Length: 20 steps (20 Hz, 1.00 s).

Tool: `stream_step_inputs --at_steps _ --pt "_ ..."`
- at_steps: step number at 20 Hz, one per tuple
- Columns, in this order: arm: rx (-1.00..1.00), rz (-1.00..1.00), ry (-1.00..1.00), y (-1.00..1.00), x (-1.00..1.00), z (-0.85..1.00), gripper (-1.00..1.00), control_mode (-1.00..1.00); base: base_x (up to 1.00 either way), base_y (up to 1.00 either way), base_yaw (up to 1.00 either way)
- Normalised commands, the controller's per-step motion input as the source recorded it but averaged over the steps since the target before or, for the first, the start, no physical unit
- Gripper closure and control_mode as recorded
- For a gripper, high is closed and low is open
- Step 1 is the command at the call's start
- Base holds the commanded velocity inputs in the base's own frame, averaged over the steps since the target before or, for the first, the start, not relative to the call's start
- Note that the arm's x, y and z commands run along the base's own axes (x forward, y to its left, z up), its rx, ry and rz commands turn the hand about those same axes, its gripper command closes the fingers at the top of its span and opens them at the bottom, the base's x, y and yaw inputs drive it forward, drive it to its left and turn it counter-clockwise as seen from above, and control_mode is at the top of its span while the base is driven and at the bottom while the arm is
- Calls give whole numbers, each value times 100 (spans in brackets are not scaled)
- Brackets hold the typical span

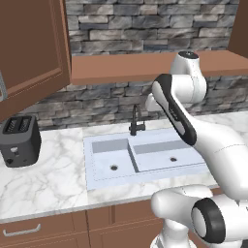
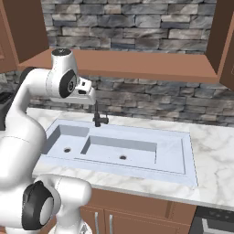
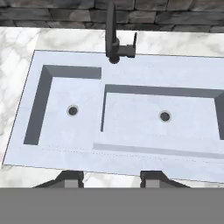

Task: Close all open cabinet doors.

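Two cabinet doors stand open. The left cabinet door point(image 1: 31, 51) is swung out at the upper left of the left base view, above the left end of the worktop point(image 1: 53, 174), with part of its silver bar handle point(image 1: 2, 87) visible at the frame edge. The right cabinet door point(image 2: 225, 36) is swung out at the upper right of the right base view, over the right end of the worktop. Between them runs the inside floor of the wall cabinet point(image 1: 126, 68), set against a grey stone wall point(image 2: 137, 27). One double-bowl sink point(image 3: 131, 70) is let into the marble worktop; each of its two bowls has one drain, and both bowls hold nothing. One dark tap point(image 3: 114, 39) stands at the back rim of the sink, between the bowls. One dark toaster point(image 1: 20, 140) with two slots sits near the left end of the worktop, well apart from the sink. One drawer front point(image 1: 38, 230) with a short horizontal handle lies below the worktop's front edge. The hand point(image 3: 111, 180) hangs above the front rim of the sink, looking down, its two fingertips point(image 3: 70, 179) spread apart and holding nothing.
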Motion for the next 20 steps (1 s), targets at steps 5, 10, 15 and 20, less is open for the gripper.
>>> stream_step_inputs --at_steps 5,10,15,20 --pt "0 -2 3 -2 -45 0 -100 -100 0 0 0" --pt "0 -10 0 -16 -100 0 -100 -100 0 0 0" --pt "0 -9 0 -26 -100 0 -100 -100 0 0 0" --pt "0 -2 7 -4 -86 16 -100 -100 0 0 0"
